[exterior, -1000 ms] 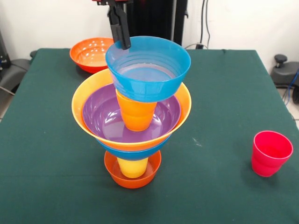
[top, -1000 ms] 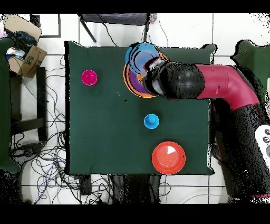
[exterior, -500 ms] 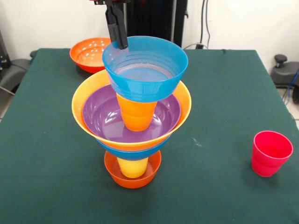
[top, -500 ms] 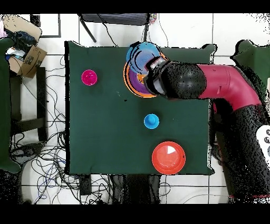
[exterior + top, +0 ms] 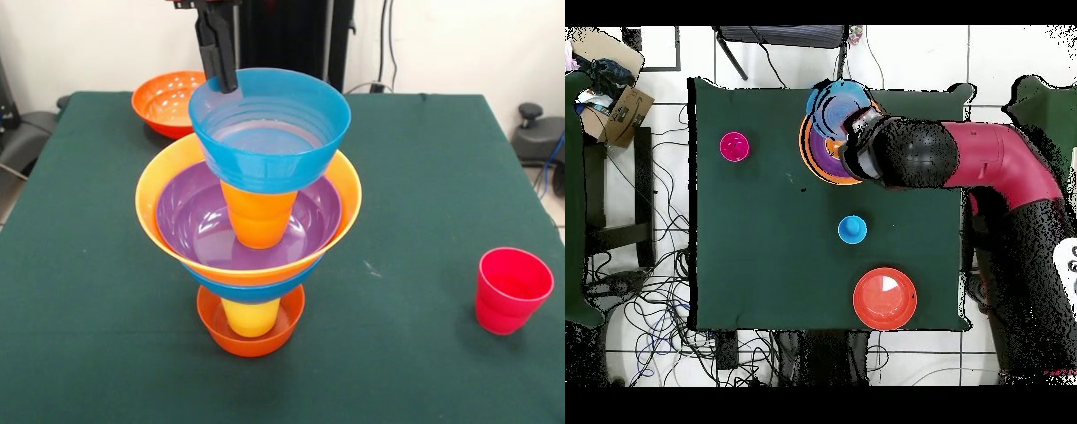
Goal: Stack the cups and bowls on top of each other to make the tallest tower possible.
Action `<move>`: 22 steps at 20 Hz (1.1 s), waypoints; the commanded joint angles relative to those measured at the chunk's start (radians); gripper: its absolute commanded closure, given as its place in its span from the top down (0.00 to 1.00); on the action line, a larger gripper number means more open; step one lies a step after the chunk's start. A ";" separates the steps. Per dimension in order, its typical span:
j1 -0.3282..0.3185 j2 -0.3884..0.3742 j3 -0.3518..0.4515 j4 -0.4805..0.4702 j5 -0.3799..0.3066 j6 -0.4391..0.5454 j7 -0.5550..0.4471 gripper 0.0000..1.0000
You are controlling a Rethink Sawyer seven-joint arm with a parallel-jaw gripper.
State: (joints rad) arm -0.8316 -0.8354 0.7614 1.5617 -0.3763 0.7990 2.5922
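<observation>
Bowls and cups make the tower (image 5: 250,221) at the near middle of the desk (image 5: 424,371). A small orange bowl (image 5: 251,329) sits lowest and holds a yellow cup (image 5: 250,316). Wide bowls rest on narrow cups so the stack grows tall. The top blue bowl (image 5: 269,128) is held over an orange cup (image 5: 257,216). The pincer (image 5: 217,75) is clamped on its far rim, likely to set it on the stack. A red cup (image 5: 512,290) waits well apart on the right.

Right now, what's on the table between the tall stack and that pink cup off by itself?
Nothing: only bare green cloth lies between the tower and the pinkish red cup; both views show it.
</observation>
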 commanded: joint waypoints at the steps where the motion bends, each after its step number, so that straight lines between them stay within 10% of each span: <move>1: 0.002 0.029 -0.045 0.024 -0.060 -0.023 -0.146 0.00; 22: 0.014 0.030 -0.047 0.031 -0.069 -0.028 -0.135 0.00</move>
State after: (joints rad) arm -0.8360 -0.8348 0.7614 1.5617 -0.3805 0.7992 2.5922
